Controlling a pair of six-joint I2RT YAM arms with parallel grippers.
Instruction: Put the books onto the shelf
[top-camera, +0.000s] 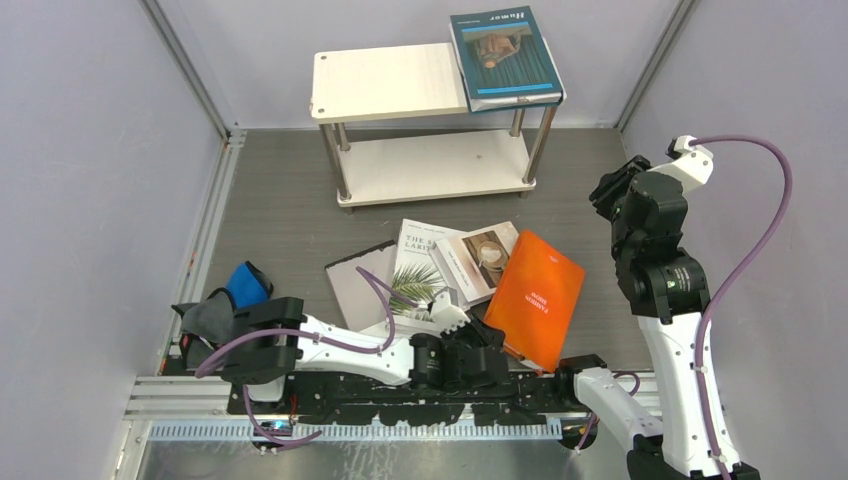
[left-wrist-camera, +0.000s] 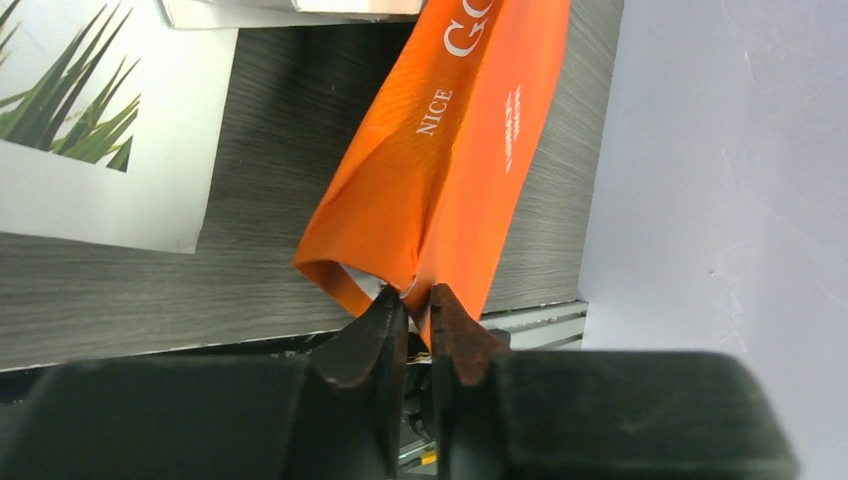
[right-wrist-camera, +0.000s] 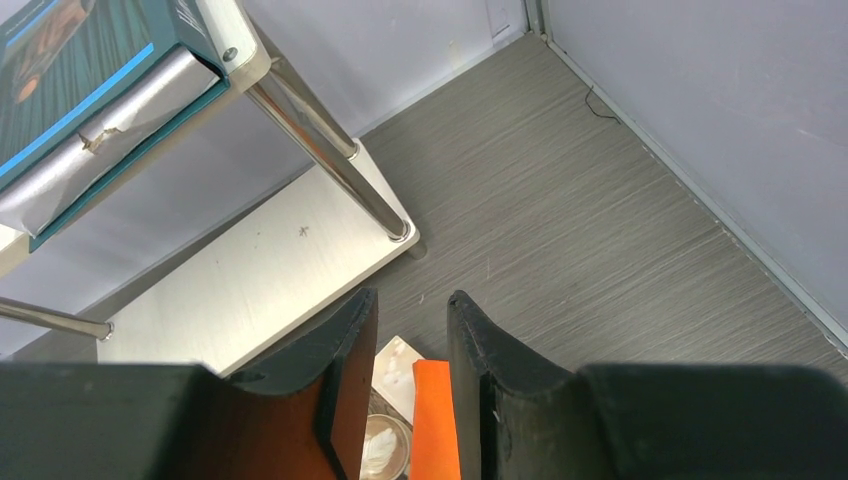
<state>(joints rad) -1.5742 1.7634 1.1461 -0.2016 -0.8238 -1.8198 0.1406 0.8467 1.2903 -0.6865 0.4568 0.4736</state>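
The orange book lies at the right of the pile on the floor, and my left gripper is shut on its near corner. In the left wrist view the orange book bulges upward from where the left gripper pinches it. A white palm-leaf book, a beige cup book and a grey book lie overlapping beside it. The teal book rests on the right end of the shelf, overhanging its edge. My right gripper hovers high at the right, open and holding nothing.
A small blue object and a dark cloth sit at the left near the rail. Grey walls close in the floor on three sides. In the right wrist view the shelf's lower board and a metal leg lie ahead of the right gripper.
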